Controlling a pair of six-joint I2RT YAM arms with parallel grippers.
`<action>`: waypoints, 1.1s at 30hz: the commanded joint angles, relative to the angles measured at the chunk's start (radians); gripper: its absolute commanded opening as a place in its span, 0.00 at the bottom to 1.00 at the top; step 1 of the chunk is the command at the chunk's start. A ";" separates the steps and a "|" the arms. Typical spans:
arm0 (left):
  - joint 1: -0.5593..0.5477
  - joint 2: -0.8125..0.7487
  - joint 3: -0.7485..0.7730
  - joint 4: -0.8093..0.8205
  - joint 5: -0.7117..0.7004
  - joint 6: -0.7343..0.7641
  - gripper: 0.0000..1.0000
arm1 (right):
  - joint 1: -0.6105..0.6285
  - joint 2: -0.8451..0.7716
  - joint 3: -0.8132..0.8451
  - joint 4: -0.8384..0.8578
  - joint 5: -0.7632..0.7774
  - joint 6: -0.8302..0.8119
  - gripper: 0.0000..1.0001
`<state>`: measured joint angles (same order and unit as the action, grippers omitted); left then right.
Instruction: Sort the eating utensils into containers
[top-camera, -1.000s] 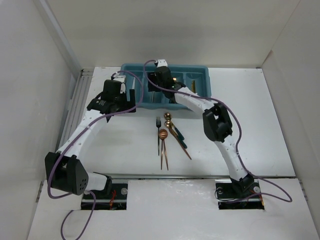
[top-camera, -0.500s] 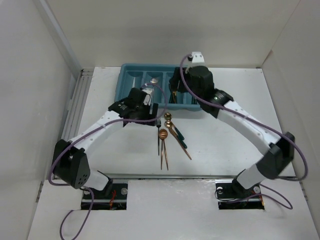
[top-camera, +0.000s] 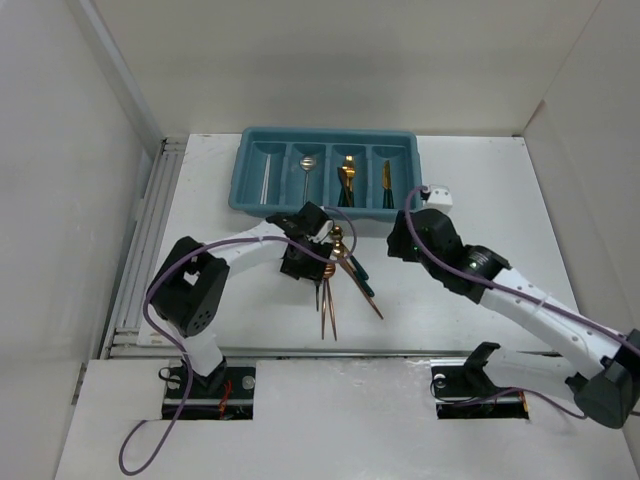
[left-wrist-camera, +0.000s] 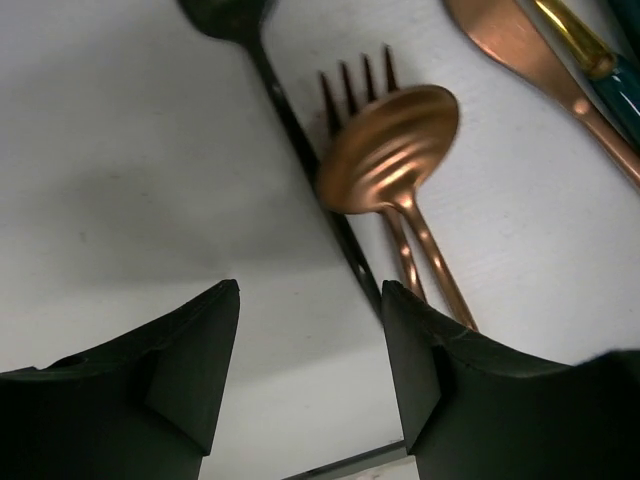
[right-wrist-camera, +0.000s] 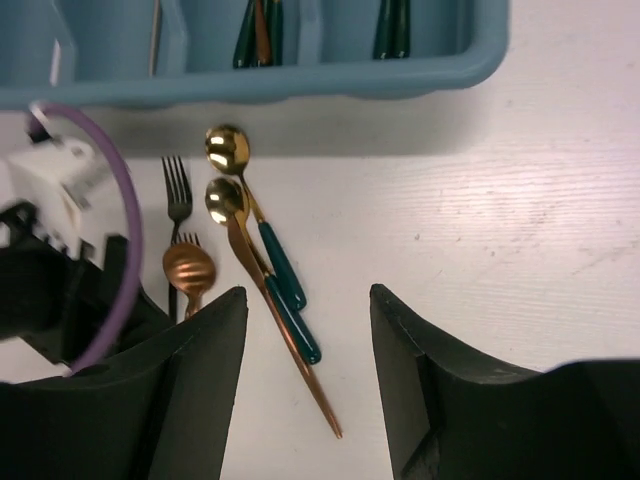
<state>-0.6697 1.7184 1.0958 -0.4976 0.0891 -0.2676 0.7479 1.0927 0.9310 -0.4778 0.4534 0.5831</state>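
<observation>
The left gripper (left-wrist-camera: 310, 292) jaws are held apart with nothing between them, low over the black fork (left-wrist-camera: 300, 142) beside the copper spoon (left-wrist-camera: 390, 145). The right gripper (right-wrist-camera: 308, 295) jaws are spread and empty too. Both arms have been pulled back from the blue tray (right-wrist-camera: 300, 82), where some pieces are already sorted. The loose pile (top-camera: 335, 275) on the table (top-camera: 480, 200) is now reached, so another pick is likely started.

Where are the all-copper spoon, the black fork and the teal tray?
copper spoon (left-wrist-camera: 390, 150), left wrist view, on its bowl.
black fork (right-wrist-camera: 177, 190), right wrist view, on its tines.
teal tray (right-wrist-camera: 400, 78), right wrist view, on its near rim.
</observation>
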 joint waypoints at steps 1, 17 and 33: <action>-0.040 -0.013 0.022 -0.002 -0.015 -0.009 0.56 | 0.007 -0.086 -0.008 -0.033 0.102 0.050 0.57; -0.062 0.066 0.022 -0.030 -0.115 -0.009 0.37 | 0.007 -0.223 -0.035 -0.151 0.242 0.069 0.57; -0.062 -0.114 -0.004 -0.003 -0.192 0.002 0.45 | 0.007 -0.172 -0.017 -0.133 0.242 0.038 0.57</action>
<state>-0.7330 1.6051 1.1194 -0.5102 -0.0761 -0.2741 0.7479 0.9176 0.8993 -0.6243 0.6739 0.6327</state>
